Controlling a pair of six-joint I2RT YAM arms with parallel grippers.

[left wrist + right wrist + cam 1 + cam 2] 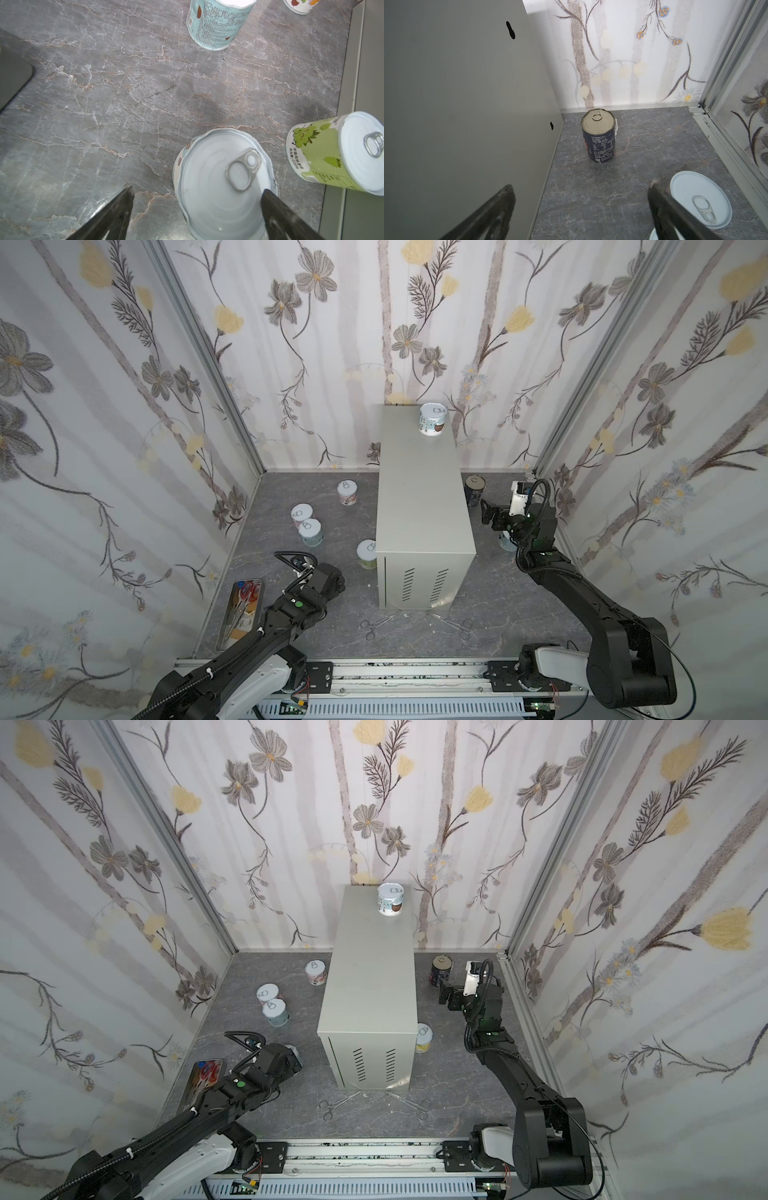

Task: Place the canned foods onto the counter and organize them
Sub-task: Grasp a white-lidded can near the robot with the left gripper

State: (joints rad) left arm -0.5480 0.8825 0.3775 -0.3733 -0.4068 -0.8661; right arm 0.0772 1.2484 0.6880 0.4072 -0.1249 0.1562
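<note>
With both my grippers spread wide and empty, my left gripper (195, 209) hovers off-centre over a short silver-lidded can (224, 182) near the tall light-grey metal counter (419, 489) at three o'clock, so closing now could tip it.

- Grey metal table (419, 506), upright, vent slits in front, mid-floor.
- Teal can (432, 419) upright on its top, at 1 o'clock.
- Four pastel cans (311, 531) upright at its 9 o'clock.
- Dark-blue can (599, 136) upright at 3 o'clock.
</note>
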